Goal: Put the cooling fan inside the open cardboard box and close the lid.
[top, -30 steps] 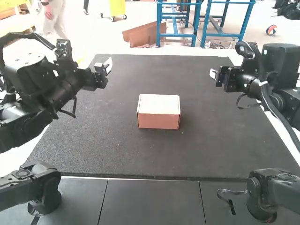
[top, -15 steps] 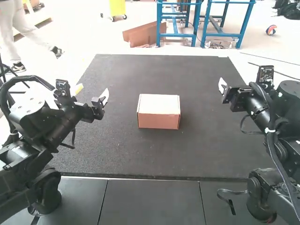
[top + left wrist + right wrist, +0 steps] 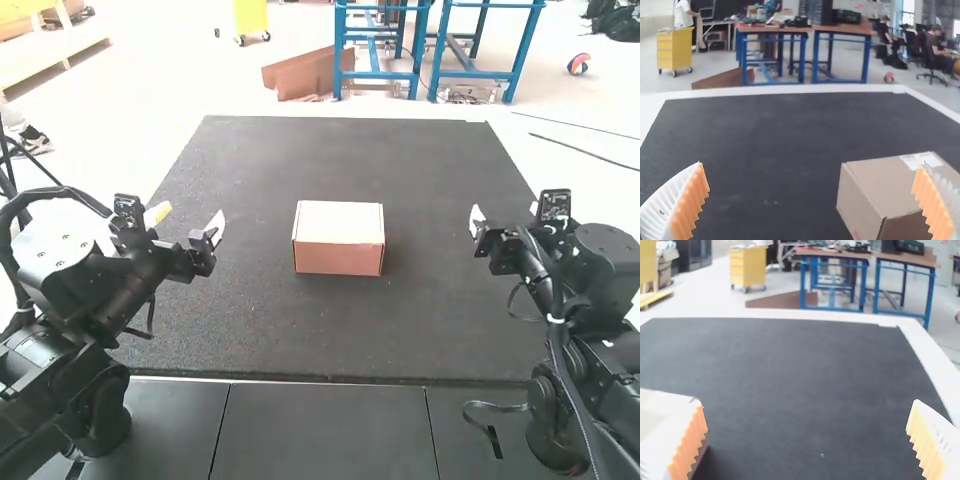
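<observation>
A small brown cardboard box (image 3: 338,237) sits in the middle of the black mat (image 3: 400,160) with its lid down flat. My left gripper (image 3: 188,220) hovers to the box's left, a good hand's width away, open and with nothing between its fingers. In the left wrist view the box (image 3: 885,190) lies just ahead, beside one ribbed orange pad (image 3: 932,200), with the left gripper (image 3: 810,210) wide apart. My right gripper (image 3: 498,228) hangs open to the box's right, well apart from it. A pale corner of the box (image 3: 660,400) peeks behind the right gripper (image 3: 805,445).
The mat ends in a pale table border (image 3: 590,200) at the right and a grey panel (image 3: 320,430) at the front. Bare mat lies all around the box.
Both arms have drawn back and down toward their bases, away from the box. The box has stayed in place with its lid down.
</observation>
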Motion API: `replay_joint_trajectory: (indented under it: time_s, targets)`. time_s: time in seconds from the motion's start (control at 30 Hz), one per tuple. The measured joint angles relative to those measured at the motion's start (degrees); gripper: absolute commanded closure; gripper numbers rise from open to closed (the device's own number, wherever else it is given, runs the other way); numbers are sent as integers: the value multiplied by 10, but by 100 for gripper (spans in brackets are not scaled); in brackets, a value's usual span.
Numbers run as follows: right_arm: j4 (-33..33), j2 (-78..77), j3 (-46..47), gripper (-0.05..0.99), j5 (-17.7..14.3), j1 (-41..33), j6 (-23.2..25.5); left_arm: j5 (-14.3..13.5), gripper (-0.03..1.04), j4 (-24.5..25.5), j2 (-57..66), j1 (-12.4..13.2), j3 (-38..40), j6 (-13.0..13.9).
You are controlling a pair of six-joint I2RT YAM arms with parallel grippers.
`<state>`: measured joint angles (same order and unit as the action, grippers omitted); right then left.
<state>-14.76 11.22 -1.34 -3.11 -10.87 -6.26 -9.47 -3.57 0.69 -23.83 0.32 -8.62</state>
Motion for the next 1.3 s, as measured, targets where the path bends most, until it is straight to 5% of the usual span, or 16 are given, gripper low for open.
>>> replay_joint_trajectory:
  time_s: [0.4, 0.87, 1.13, 1.3]
  targets:
    - [107, -109, 11, 2, -4, 20, 3, 0, 5, 25, 0, 111, 0, -17]
    - [140, -109, 11, 2, -6, 47, 33, 0, 5, 45, 0, 119, 0, 37]
    - [142, -109, 11, 2, -6, 48, 33, 0, 5, 56, 0, 175, 0, 39]
    - [142, -109, 11, 2, -6, 48, 33, 0, 5, 56, 0, 182, 0, 41]
